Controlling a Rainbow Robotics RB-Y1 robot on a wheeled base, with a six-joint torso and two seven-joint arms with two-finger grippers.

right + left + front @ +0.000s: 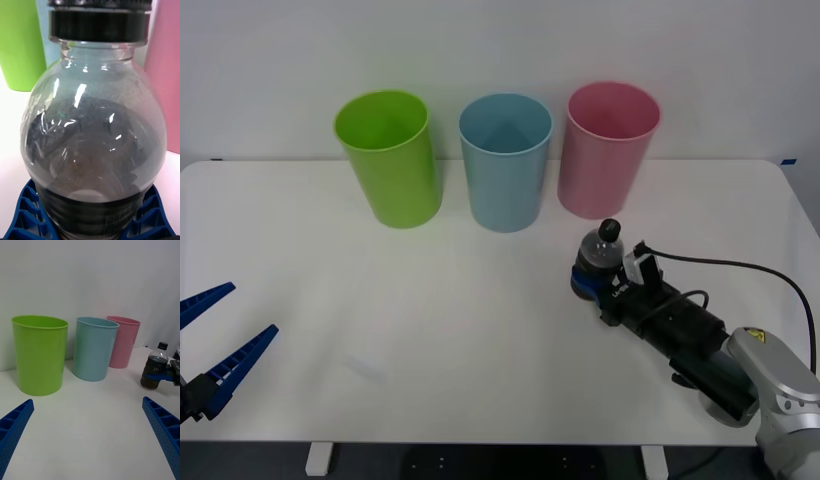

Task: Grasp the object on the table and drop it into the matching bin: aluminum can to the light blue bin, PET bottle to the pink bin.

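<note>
1. A yellow triangular warning sign (753,336) sits on the right arm's grey wrist housing, near the table's (430,330) front right corner; its symbol is too small to make out.
2. The PET bottle's (93,142) dark label carries small print that cannot be read.

Plain white wall (500,50) behind.

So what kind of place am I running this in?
Probably a lab or test bench: a bare white table against a blank wall, holding just three colored bins, pink bin among them, and one PET bottle in the right gripper.
</note>
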